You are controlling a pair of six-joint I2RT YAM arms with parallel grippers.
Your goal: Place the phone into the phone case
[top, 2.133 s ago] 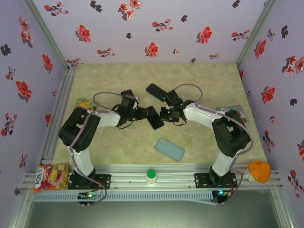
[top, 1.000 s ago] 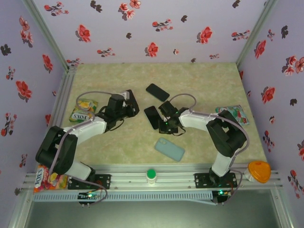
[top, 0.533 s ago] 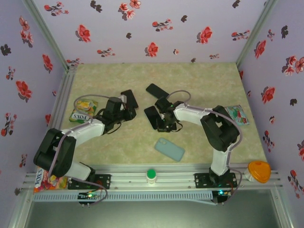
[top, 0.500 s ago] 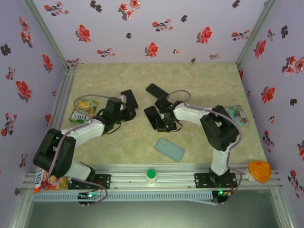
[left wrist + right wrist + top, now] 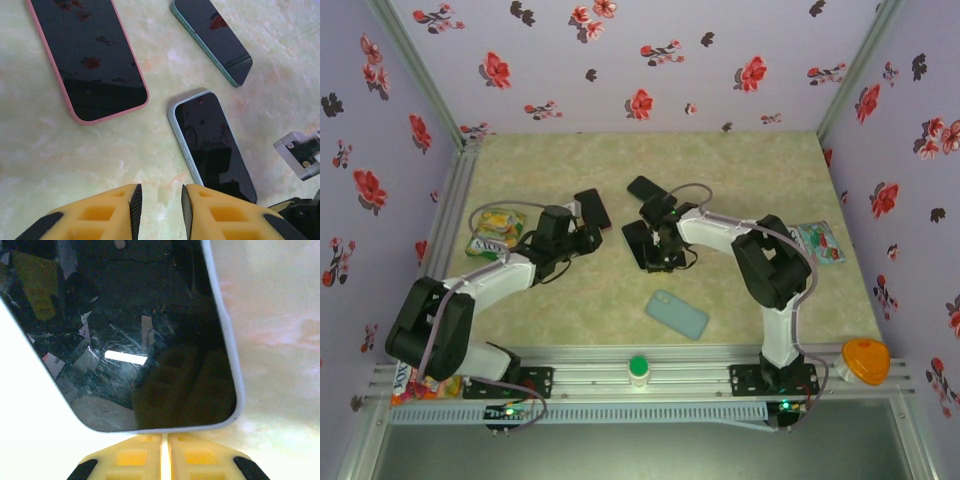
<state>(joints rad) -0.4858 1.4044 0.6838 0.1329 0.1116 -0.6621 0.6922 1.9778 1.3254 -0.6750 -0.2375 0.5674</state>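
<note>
Phone (image 5: 212,145) with the pale rim lies flat and screen-up near the middle of the marbled table (image 5: 570,300). Your right gripper (image 5: 162,460) sits at its rounded near corner with both yellow fingers slightly apart and nothing between them. You cannot tell whether they touch the rim. The phone case (image 5: 677,314), a matte teal slab with rounded corners, lies apart from the phone toward the near rail, with bare tabletop all round it. Your left gripper (image 5: 159,207) is over bare table with a narrow gap between its ribbed yellow fingers and nothing in it. Ahead of it lie a pink-rimmed phone (image 5: 90,60) and a teal-rimmed phone (image 5: 212,37), both glossy black glass. Each lies clear of the pale one.
</note>
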